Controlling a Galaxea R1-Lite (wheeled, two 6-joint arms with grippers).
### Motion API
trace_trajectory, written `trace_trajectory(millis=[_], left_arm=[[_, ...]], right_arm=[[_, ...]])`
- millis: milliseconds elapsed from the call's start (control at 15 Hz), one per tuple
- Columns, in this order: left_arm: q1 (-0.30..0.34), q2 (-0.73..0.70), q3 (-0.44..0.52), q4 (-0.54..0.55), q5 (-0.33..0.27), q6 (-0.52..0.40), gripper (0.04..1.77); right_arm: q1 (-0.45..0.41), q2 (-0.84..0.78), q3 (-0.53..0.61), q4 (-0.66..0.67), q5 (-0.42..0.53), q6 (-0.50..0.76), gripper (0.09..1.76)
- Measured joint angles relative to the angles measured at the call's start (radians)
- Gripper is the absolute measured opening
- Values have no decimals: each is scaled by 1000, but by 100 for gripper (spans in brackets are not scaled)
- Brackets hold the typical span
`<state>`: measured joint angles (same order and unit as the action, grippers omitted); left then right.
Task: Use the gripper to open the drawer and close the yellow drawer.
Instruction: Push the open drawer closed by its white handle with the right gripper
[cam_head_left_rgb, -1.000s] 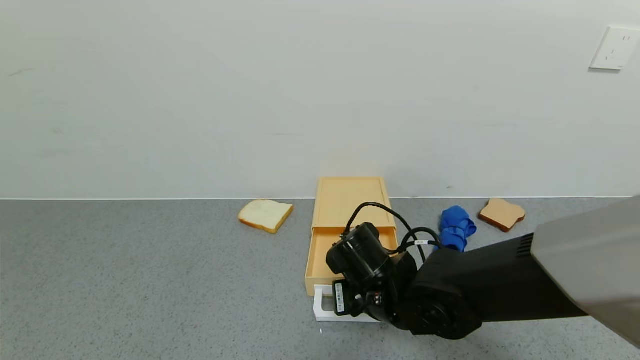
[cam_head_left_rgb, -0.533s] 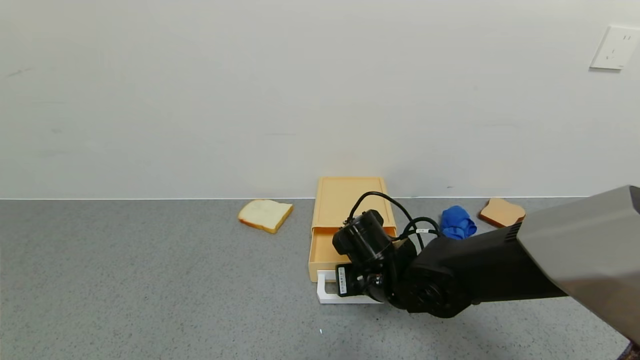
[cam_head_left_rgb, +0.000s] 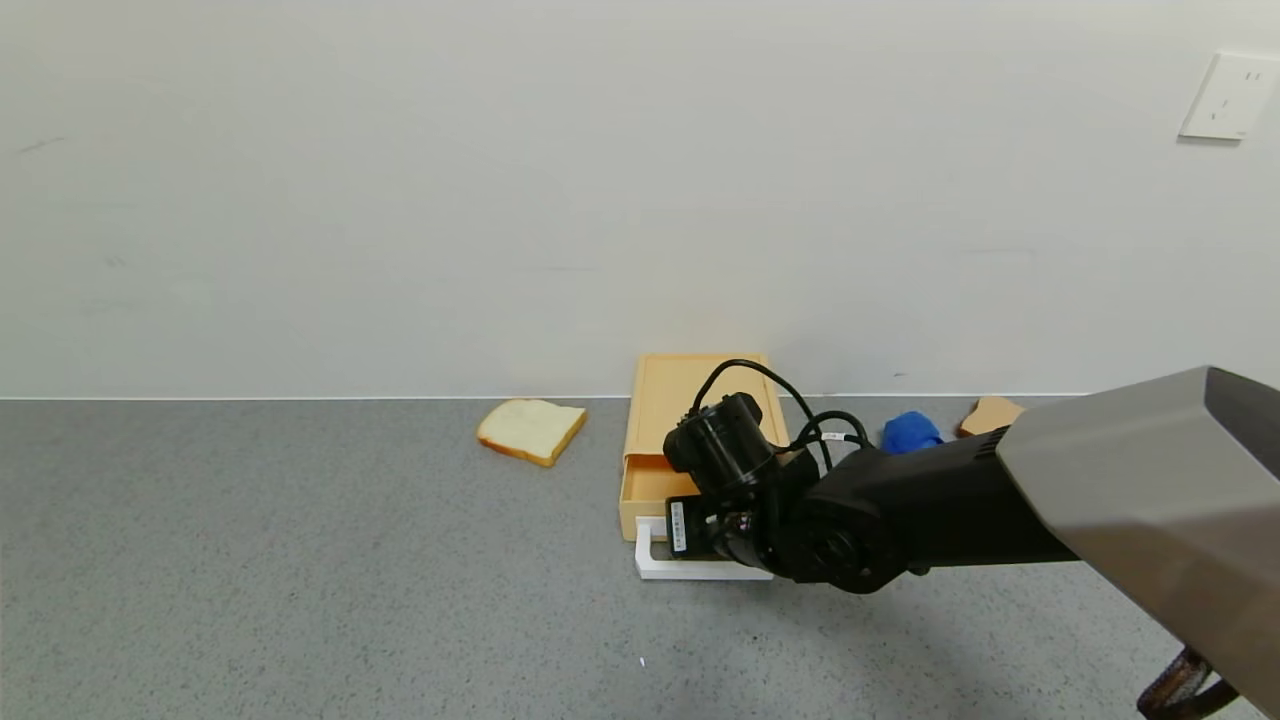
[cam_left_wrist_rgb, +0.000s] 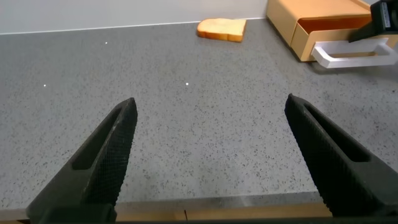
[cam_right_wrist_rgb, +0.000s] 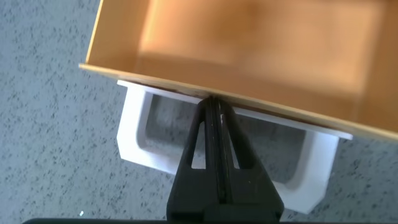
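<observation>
The pale yellow-tan drawer (cam_head_left_rgb: 645, 488) sticks out a short way from its flat box (cam_head_left_rgb: 700, 395) by the wall. Its white loop handle (cam_head_left_rgb: 655, 563) faces me. My right gripper (cam_head_left_rgb: 700, 540) is shut and empty. In the right wrist view its closed fingertips (cam_right_wrist_rgb: 213, 102) pass over the handle (cam_right_wrist_rgb: 140, 155) and press against the drawer's front edge (cam_right_wrist_rgb: 249, 106). My left gripper (cam_left_wrist_rgb: 211, 102) is open and empty, held well above the counter, far left of the drawer (cam_left_wrist_rgb: 323, 28).
A white bread slice (cam_head_left_rgb: 531, 430) lies left of the box. A blue rolled cloth (cam_head_left_rgb: 908, 432) and a brown toast slice (cam_head_left_rgb: 985, 412) lie right of it, partly behind my right arm. A wall stands right behind the box.
My right gripper has moved toward the wall with its tips on the drawer front. The drawer has slid farther into the box, so less of it shows.
</observation>
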<state>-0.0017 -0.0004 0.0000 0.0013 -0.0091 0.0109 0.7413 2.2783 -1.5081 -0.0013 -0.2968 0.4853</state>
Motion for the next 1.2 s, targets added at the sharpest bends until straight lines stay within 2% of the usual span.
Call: trace_trajectory(millis=[1200], left_arm=[[0,0,0,0,0,0,172]], right_arm=[[-58,106,-174,3,4,-70,11]])
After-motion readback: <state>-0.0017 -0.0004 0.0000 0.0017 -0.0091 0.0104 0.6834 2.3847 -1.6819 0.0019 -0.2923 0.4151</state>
